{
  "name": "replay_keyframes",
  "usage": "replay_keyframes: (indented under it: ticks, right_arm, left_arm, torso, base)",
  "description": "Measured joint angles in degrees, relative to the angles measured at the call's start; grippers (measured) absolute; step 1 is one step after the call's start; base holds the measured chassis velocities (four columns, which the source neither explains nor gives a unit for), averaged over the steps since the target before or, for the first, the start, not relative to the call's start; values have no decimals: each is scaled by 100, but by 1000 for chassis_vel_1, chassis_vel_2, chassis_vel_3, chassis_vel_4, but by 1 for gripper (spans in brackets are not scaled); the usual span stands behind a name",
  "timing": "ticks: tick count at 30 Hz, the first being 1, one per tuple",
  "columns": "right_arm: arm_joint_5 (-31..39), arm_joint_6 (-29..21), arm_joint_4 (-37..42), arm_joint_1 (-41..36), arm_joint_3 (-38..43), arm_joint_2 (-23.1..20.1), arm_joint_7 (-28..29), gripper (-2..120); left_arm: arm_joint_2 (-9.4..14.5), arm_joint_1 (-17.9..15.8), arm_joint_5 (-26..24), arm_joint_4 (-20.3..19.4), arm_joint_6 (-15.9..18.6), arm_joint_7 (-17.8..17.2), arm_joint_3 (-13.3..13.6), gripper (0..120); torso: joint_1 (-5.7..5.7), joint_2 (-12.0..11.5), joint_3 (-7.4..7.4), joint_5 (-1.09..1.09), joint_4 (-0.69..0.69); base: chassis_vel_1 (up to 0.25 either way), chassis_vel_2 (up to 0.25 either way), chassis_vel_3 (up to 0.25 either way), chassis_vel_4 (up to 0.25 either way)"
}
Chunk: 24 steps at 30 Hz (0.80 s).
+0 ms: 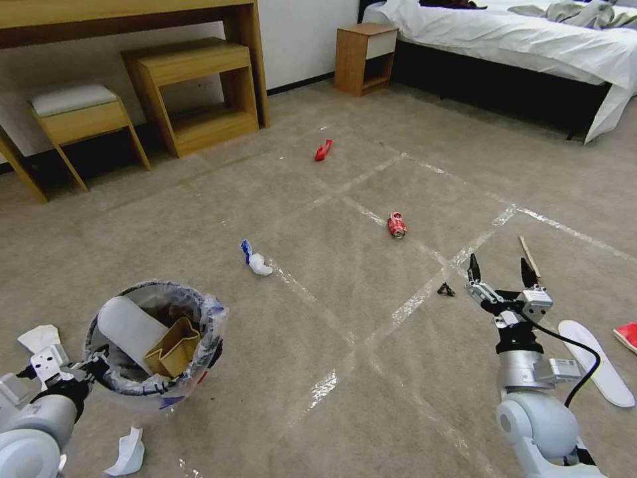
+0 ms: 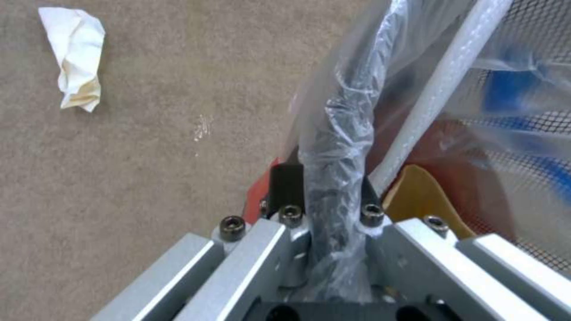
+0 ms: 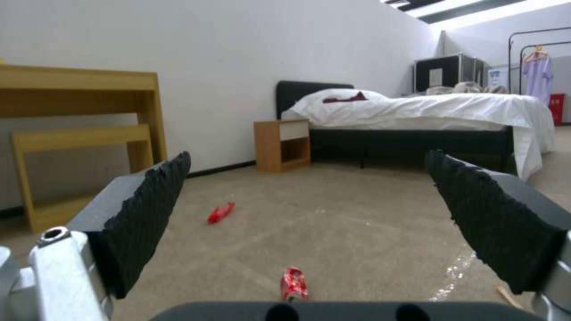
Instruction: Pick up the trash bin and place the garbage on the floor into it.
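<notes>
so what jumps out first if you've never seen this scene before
The trash bin hangs off the floor, its bagged rim clamped in the left pincer, with a white slipper sole and a brown box already inside. The right pincer stands open above the carpet, facing a crushed red can and a red wrapper farther off.

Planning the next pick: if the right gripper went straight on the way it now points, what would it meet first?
Probably the bedside table: the open right gripper aims over the crushed red can toward it, nothing between. Depth is uncertain.
</notes>
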Motion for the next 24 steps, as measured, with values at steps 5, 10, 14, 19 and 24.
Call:
replay_keyframes:
  ticks: [5,10,14,19,24]
  right_arm:
    - [-27,-4,0,-22,9,12,-5,100]
    - [-51,-8,12,-45,5,39,-13,100]
    - [-52,-3,16,-57,19,38,-31,100]
    - [-51,9,38,-81,34,42,-41,100]
    - [-64,17,37,-89,32,54,-53,100]
  left_arm:
    - [-16,1,0,-13,0,0,3,1]
    - [-35,12,5,-20,0,0,15,1]
    - [-50,19,7,-41,0,0,19,1]
    - [-53,36,6,-79,0,0,16,1]
    - [-55,41,4,-80,0,0,13,1]
  torso:
    - [0,0,0,0,0]
    - [0,0,0,0,0]
    - [0,0,0,0,0]
    - [0,0,0,0,0]
    - [0,0,0,0,-1]
  base:
    - [0,0,0,0]
    - [0,0,0,0]
    - [0,0,0,0]
    - [0,0,0,0]
    - [-10,14,20,-12]
